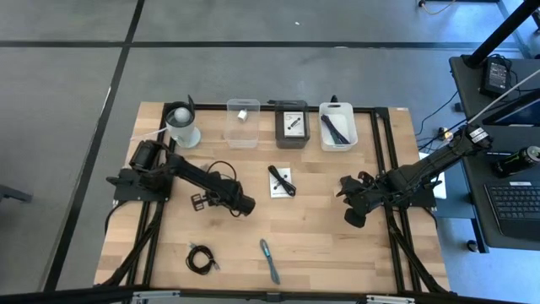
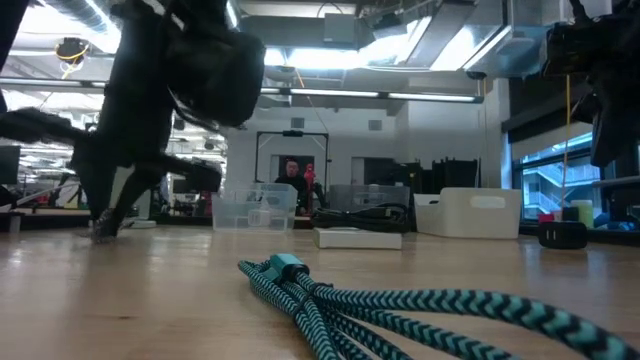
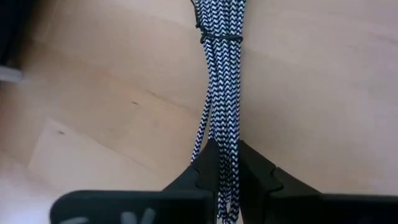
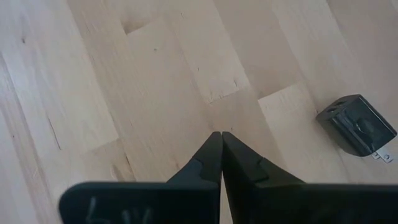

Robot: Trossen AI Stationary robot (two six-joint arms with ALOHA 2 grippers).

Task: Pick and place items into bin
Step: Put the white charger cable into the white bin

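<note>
— Pale wooden table [image 1: 321, 245], open hall behind. Status?

— My left gripper [image 3: 227, 180] pinches the black-and-white braided cable [image 3: 221, 74], whose length runs straight ahead from the jaws. The clear plastic bin [image 1: 243, 123] lies beyond, nearest this arm. My right gripper [image 4: 221, 155] waits closed, empty.

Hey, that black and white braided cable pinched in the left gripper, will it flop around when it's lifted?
Probably floppy: the black-and-white braided cable looks like soft woven cord, so its free length should sag below the left gripper. The thin black tie bunches the strands, so they likely rise together. It seems light, and the braid should resist slipping.
</note>
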